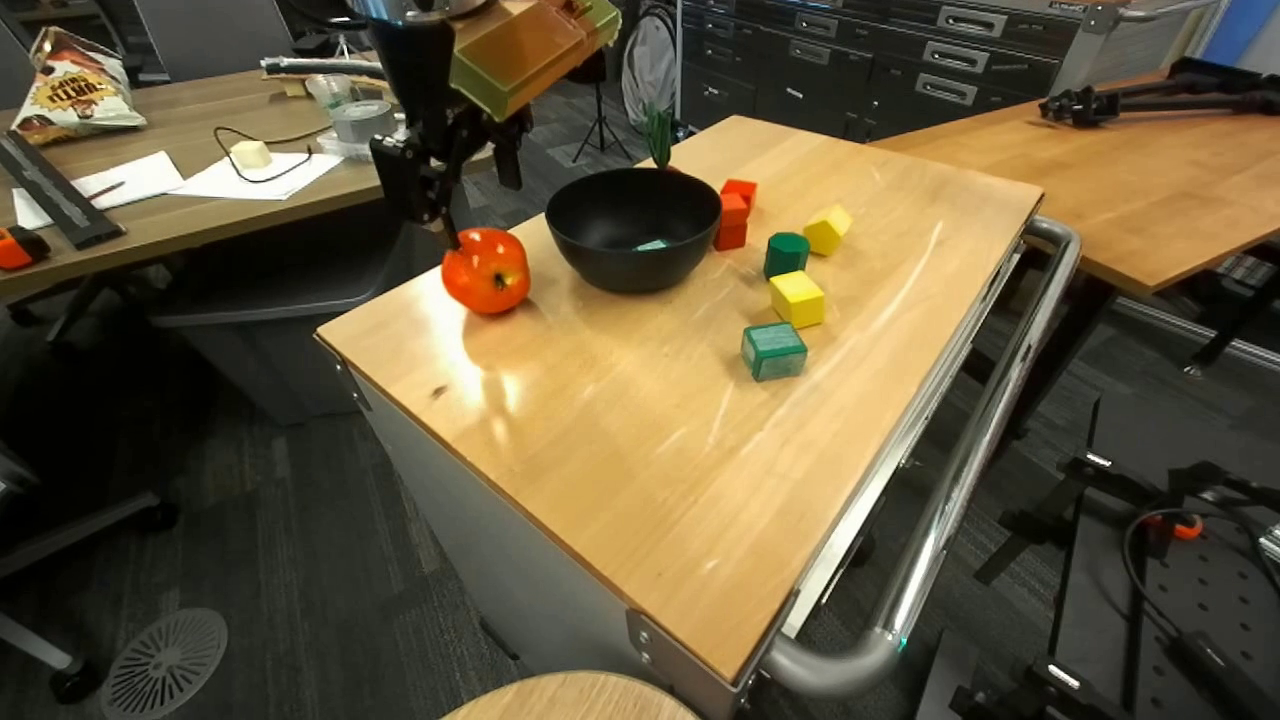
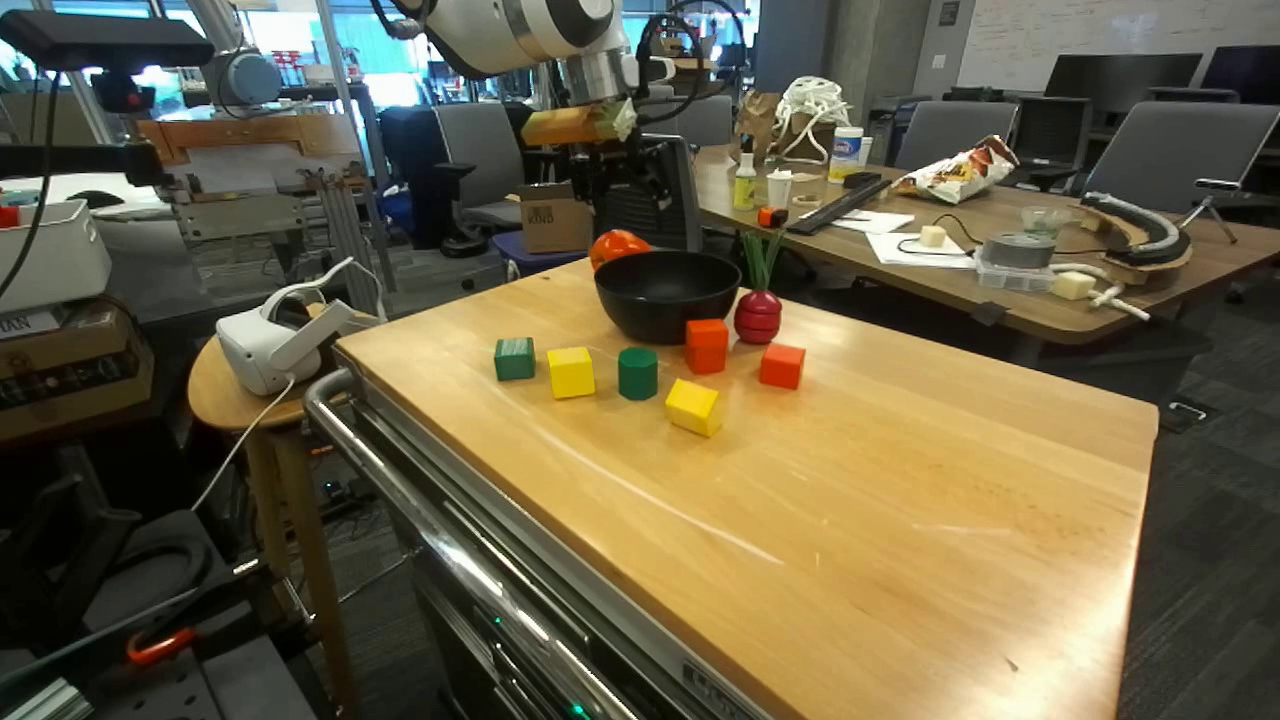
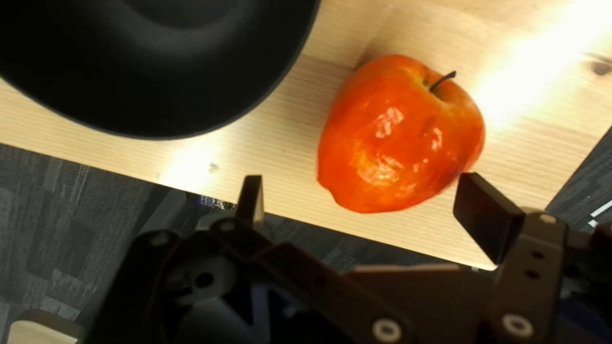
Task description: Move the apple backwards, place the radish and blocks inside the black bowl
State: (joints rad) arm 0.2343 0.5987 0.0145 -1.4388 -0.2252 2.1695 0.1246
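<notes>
End effector: the end effector (image 3: 368,205) is seen over the apple (image 3: 401,138) in both exterior views. Its fingers (image 3: 485,217) are spread wide, and in the wrist view the apple's lower end is framed between them.
Finger and apple: the apple is overlapped by one finger in an exterior view; whether it is touched cannot be told.
Apple: it is borne by the wooden counter (image 2: 900,520) near an edge, beside the black bowl (image 1: 630,272) and apart from it, with its thin dark stem (image 3: 442,81) turned away from the fingers.
Black bowl: it is set upright. A small pale green patch (image 1: 652,245) is seen inside; whether a block or a reflection is shown cannot be told.
Radish: the radish (image 2: 757,318) is stood upright just beside the bowl, its green stalks (image 2: 763,262) pointed up.
Block row: the teal green cube (image 2: 515,360), yellow cube (image 2: 571,374) and rounded dark green block (image 2: 638,374) are spaced apart in a loose row outside the bowl.
Other blocks: one red-orange block (image 2: 707,346) is placed near the bowl and a red-orange cube (image 2: 782,366) near the radish; an angular yellow block (image 2: 694,407) is placed farther from the bowl.
Metal rail: the metal rail (image 2: 480,590) is fixed along one counter edge.
</notes>
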